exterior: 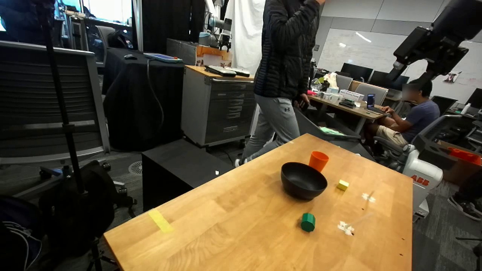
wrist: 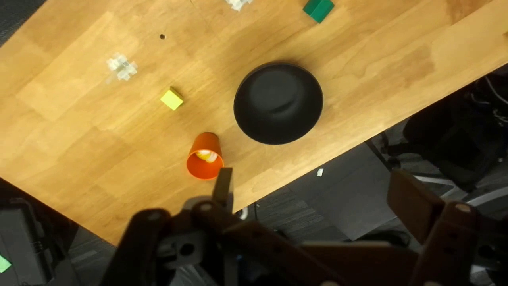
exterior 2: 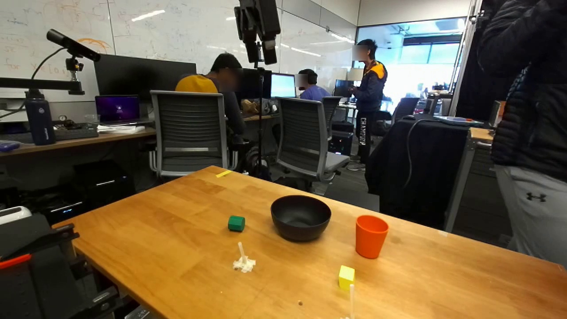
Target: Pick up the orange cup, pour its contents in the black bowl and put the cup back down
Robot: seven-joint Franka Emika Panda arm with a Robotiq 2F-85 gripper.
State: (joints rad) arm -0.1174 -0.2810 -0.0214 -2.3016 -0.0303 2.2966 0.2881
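Observation:
The orange cup (exterior: 318, 161) stands upright on the wooden table beside the black bowl; it also shows in an exterior view (exterior 2: 371, 237) and the wrist view (wrist: 206, 140). Its contents (wrist: 207, 155), yellowish and whitish pieces, lie inside it and show only in the wrist view. The black bowl (exterior: 303, 182) is upright and looks empty in the wrist view (wrist: 278, 101); it also shows in an exterior view (exterior 2: 301, 221). My gripper (exterior: 409, 74) is high above the table, open and empty, apart from cup and bowl. Its fingers are wide apart in the wrist view (wrist: 313, 190).
A yellow block (exterior 2: 346, 278) lies near the cup. A green block (exterior 2: 236, 223) lies on the bowl's other side. Thin upright sticks (exterior 2: 242, 252) stand on taped patches of the table (exterior: 226, 226). A person (exterior: 282, 75) is close to the table's edge.

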